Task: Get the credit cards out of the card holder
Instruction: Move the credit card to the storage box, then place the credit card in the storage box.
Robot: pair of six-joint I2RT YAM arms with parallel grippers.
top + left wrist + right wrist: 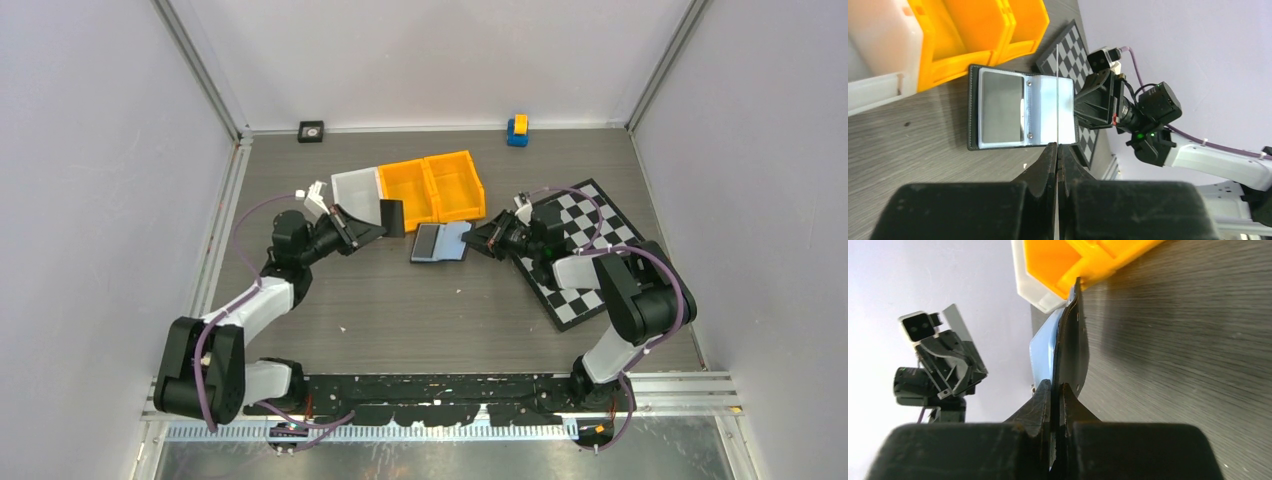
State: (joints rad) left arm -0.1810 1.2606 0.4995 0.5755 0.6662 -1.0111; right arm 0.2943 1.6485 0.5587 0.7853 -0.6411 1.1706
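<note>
Open card holder (436, 243) is held above tabletop (420, 310); right end effector (480, 240) clenched on its edge, probably to steady it; left end effector (368, 228) grasping credit card (392, 216), apart from holder, beside orange bins (432, 188).

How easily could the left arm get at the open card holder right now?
Probably yes for reach: nothing stands between the left gripper and the card holder, which the right gripper pinches at its right edge. But the left gripper is shut on a credit card, so it could hardly grasp anything.
</note>
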